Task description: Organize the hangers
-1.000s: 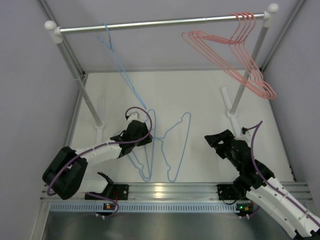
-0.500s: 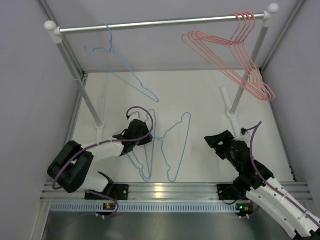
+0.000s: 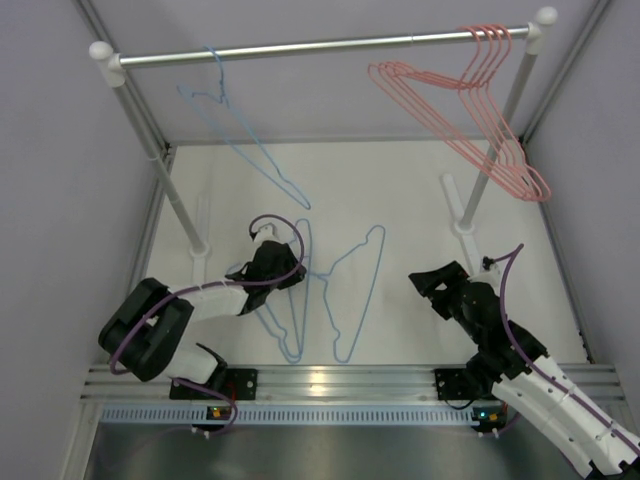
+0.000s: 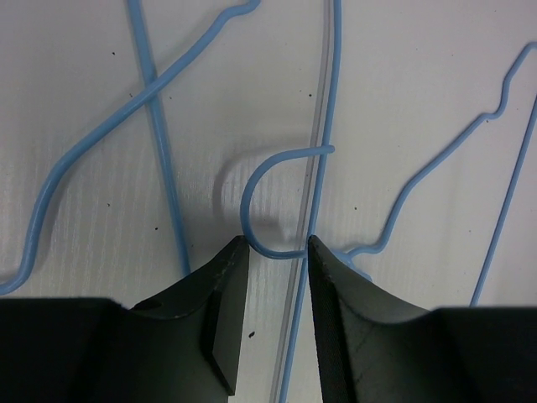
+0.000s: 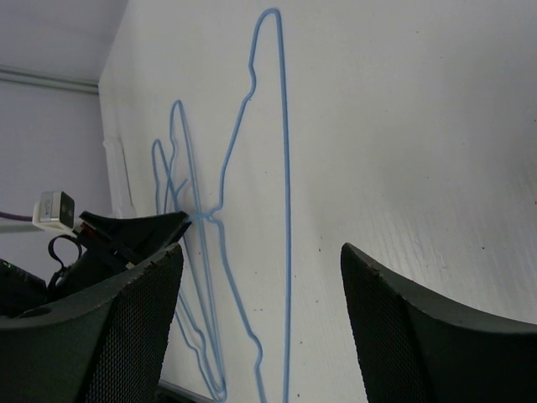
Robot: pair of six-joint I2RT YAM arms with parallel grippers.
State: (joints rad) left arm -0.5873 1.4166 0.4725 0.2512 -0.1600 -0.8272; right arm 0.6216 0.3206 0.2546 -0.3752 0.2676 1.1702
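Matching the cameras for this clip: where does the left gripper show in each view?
Top external: left gripper sits left of centre, at the blue hangers on the table.
Left wrist: bottom centre, jaws open either side of a blue hook.
Right wrist: left edge, mid-height, tips at the hangers.
Shared landmark: the blue hangers lying flat.

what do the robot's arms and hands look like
The left arm and right arm have white links, black joints and a looping purple cable each. The left hand and right hand are black, each with two wedge-shaped fingers; the right hand's pads show a fine mesh texture.
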